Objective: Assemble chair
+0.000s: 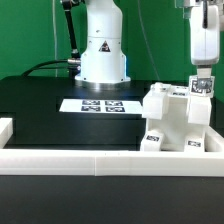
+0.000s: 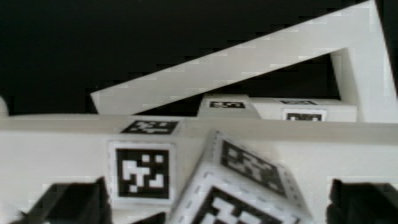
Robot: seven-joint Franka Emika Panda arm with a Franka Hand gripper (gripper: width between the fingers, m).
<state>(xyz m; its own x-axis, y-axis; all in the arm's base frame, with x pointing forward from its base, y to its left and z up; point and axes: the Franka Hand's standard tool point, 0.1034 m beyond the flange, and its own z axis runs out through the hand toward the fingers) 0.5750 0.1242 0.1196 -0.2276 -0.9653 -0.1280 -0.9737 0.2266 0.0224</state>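
Note:
The chair (image 1: 172, 122) is a stepped white block of joined parts with small black-and-white tags, standing on the black table at the exterior view's right. My gripper (image 1: 203, 88) hangs straight down over its far right top, fingertips level with the uppermost part. In the wrist view the gripper (image 2: 217, 202) is open. Its dark fingers (image 2: 71, 202) stand wide apart on either side of a tilted tagged chair part (image 2: 249, 185), with gaps showing on both sides. An upright tagged part (image 2: 143, 165) stands beside it. Nothing is held.
The marker board (image 1: 100, 104) lies flat on the table in front of the robot's white base (image 1: 102, 50). A long low white rail (image 1: 100, 160) runs along the front edge and up the right side; its corner (image 2: 267, 60) shows in the wrist view.

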